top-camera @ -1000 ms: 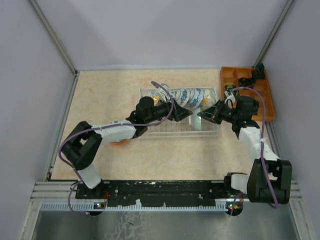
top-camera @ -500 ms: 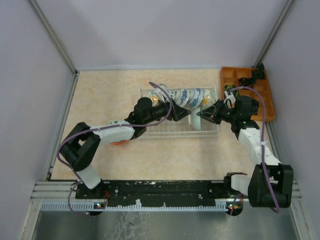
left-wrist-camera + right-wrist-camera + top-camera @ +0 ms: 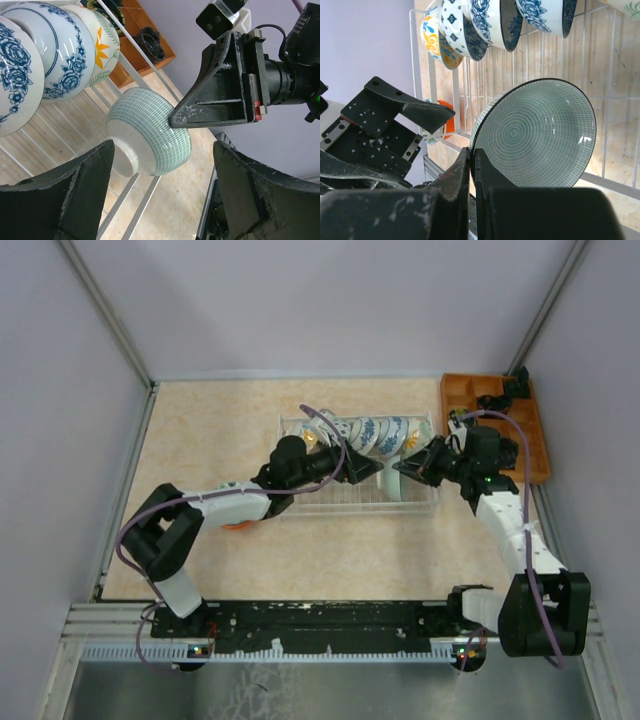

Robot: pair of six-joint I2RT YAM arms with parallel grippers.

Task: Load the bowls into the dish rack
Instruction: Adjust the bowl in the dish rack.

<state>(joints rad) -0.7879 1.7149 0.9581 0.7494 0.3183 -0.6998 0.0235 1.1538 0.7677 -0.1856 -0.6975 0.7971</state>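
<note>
Beige table (image 3: pixel 200 440), lilac walls. Right gripper (image 3: pixel 405 468) pinching rim of green-patterned bowl (image 3: pixel 150 132), on edge at right end of dish rack (image 3: pixel 350 505), near racked bowls (image 3: pixel 375 432). Left gripper (image 3: pixel 368 468) spread wide, empty. Placing step; next up probably seat bowl between wires, release gently.

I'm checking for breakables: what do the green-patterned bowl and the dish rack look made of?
The green-patterned bowl looks like glazed ceramic: glossy, with bright highlights inside. The dish rack seems thin metal wire with a pale coating, though plastic cannot be ruled out.
</note>
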